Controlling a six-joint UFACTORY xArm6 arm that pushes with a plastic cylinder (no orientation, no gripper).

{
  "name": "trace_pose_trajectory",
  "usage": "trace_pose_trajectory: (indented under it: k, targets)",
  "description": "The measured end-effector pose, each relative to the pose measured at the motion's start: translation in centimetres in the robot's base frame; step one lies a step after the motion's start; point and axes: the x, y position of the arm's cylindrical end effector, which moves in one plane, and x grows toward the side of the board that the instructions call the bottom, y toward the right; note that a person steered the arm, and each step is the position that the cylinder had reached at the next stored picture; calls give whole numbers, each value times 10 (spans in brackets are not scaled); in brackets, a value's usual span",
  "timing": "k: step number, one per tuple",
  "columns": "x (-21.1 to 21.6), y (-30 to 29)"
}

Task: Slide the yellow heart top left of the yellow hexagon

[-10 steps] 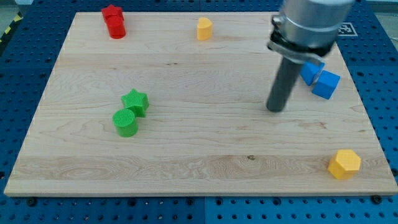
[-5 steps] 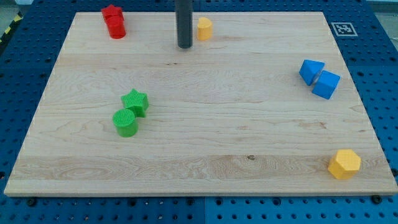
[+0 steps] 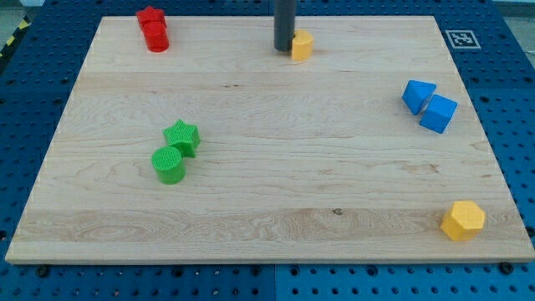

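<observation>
Since my tip (image 3: 284, 48), a jawless tool, touches the yellow heart's (image 3: 302, 45) left face, this light, rigid block probably slides easily toward the yellow hexagon (image 3: 463, 221).

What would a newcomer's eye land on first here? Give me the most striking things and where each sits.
First, the straight dark rod at the view's top centre, my tip pressed against the left side of the small yellow heart block. Next, the yellow hexagon block alone in the bottom right corner of the pale wooden board. Then the colour pairs: two red blocks top left, two green blocks left of centre, two blue blocks at right.
</observation>
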Motion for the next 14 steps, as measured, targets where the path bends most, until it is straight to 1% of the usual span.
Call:
trace_pose_trajectory:
  k: [2, 3, 4, 5, 9, 10, 13, 14]
  targets:
    - [-24, 67]
    - [-19, 109]
    - [-6, 115]
    - [-6, 103]
    - [-14, 15]
    - [0, -4]
    - [107, 1]
    - [144, 19]
